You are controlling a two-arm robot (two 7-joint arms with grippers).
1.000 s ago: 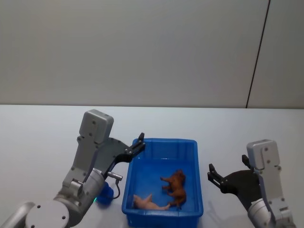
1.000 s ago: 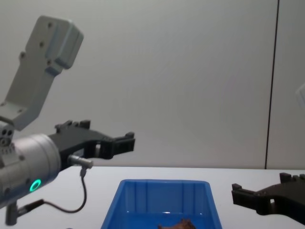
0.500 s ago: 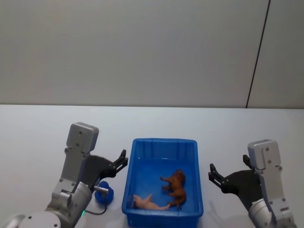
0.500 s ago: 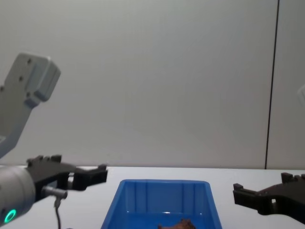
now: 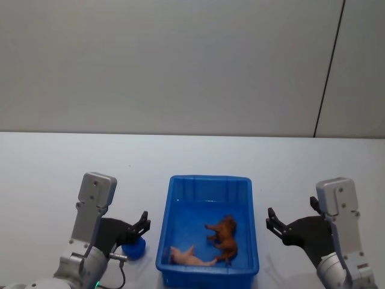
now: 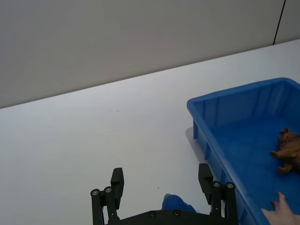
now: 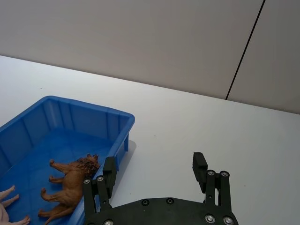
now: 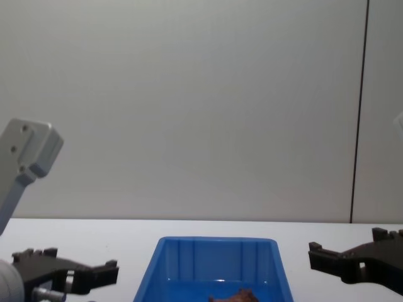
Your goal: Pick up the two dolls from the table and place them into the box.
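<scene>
**Left gripper** (image 5: 144, 220) hovering low over table (image 5: 72, 162) toward its near edge, jaws standing wide. Blue doll (image 5: 133, 247) lying on table beneath it, just beside left wall of box (image 5: 209, 179); in left wrist view, doll sitting between finger lines, close to palm.

**In box:** brown doll (image 5: 222, 238) lying inside, next to pale pink figure (image 5: 189, 257).

**Right gripper** (image 5: 271, 220) idling right of box, jaws also wide.

**Likely risks:**
- Fingers closing off-centre, squirting small doll away across table.
- Inner finger catching box rim, shoving box.
</scene>
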